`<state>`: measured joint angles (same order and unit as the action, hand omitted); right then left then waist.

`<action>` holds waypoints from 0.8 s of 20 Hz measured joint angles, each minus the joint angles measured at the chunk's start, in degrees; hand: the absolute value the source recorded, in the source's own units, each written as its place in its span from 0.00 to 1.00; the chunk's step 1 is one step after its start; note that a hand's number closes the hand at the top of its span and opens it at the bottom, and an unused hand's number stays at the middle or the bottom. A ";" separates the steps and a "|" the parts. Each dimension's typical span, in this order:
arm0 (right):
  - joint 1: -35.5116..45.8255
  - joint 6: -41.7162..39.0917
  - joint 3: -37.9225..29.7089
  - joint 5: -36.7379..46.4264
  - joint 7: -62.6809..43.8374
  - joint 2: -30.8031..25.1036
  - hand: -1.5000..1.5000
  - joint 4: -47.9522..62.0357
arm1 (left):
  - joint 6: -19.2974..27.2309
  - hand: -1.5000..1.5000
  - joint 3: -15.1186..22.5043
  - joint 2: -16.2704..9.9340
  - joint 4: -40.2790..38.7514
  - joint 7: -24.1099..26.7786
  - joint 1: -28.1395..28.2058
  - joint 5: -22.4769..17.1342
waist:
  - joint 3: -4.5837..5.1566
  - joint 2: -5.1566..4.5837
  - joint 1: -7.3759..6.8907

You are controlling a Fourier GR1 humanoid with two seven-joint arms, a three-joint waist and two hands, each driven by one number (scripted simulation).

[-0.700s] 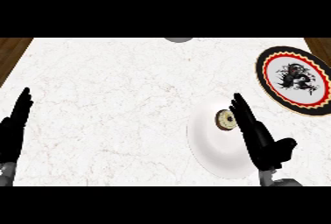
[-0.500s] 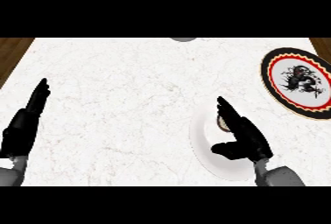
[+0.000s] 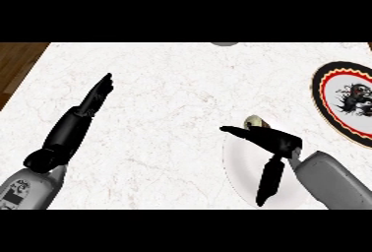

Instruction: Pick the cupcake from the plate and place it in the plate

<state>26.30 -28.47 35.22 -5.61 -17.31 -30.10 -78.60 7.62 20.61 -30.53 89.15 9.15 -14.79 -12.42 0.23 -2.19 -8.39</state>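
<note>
no text or numbers readable anywhere, not even on the patterned plate (image 3: 347, 101).

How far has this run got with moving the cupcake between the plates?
Nothing is moved yet. The small cupcake sits at the top edge of the plain white plate. In hand: the right hand is over that plate beside the cupcake, not closed on it. Left: grasp, carry and set down on the black-and-red patterned plate. The left hand is open.
</note>
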 measured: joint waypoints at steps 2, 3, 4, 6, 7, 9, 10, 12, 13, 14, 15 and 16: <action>4.80 -5.19 2.29 2.42 1.49 -1.02 0.00 2.09 | -1.02 0.50 0.52 0.55 0.38 -0.53 -1.11 -0.54 | -0.12 0.16 0.30; 7.45 -7.75 2.95 3.20 2.34 -1.23 0.00 3.50 | -1.44 0.50 0.70 0.73 0.46 -0.87 -1.53 -0.76 | -0.17 0.24 0.52; 9.95 -10.12 3.53 4.11 3.48 -1.46 0.00 5.05 | -1.64 0.50 0.88 0.94 0.67 -1.30 -1.85 -0.86 | -0.21 0.35 0.84; 14.79 -13.74 4.83 6.33 5.33 -0.60 0.00 8.80 | -2.30 0.50 0.39 0.68 0.63 -1.67 -1.98 -1.37 | -0.23 0.55 1.44; 16.99 -15.16 5.55 7.62 6.06 0.12 0.00 10.98 | -2.67 0.50 0.12 0.59 0.63 -1.96 -2.12 -1.71 | -0.24 0.63 1.79; 21.50 -18.86 6.18 8.92 6.93 1.55 0.00 15.71 | -2.93 0.50 -0.37 0.80 0.46 -2.96 -2.74 -2.13 | -0.25 0.84 2.76; 23.13 -20.79 6.57 9.35 7.06 2.36 0.00 18.00 | -3.33 0.50 -0.99 0.52 0.09 -3.10 -2.85 -2.43 | -0.24 0.96 3.29; 26.87 -24.53 6.62 9.24 6.08 4.46 0.00 23.36 | -3.01 0.50 -1.02 0.70 0.50 -3.44 -2.35 -2.01 | -0.22 1.13 3.75; 28.52 -26.13 6.56 9.06 5.81 5.56 0.00 25.94 | -2.82 0.50 -0.93 0.83 0.79 -3.32 -1.76 -1.68 | -0.21 1.20 3.97; 29.93 -28.07 6.77 8.76 5.28 6.43 0.00 27.71 | -2.74 0.50 -0.98 0.99 0.67 -3.14 -1.41 -1.48 | -0.20 1.31 4.35; 31.44 -29.72 6.98 8.76 5.01 7.11 0.00 29.72 | -3.14 0.50 -1.44 0.74 0.33 -2.76 -1.17 -1.60 | -0.19 1.34 4.57; 32.75 -31.19 7.36 8.85 4.76 7.98 0.00 31.75 | -3.30 0.50 -1.55 0.88 -0.06 -2.64 -1.07 -1.58 | -0.18 1.34 4.73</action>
<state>59.05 -59.66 42.58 3.24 -12.55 -22.12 -46.86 4.32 19.06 -29.65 89.09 6.51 -15.86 -14.01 0.05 -0.84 -3.66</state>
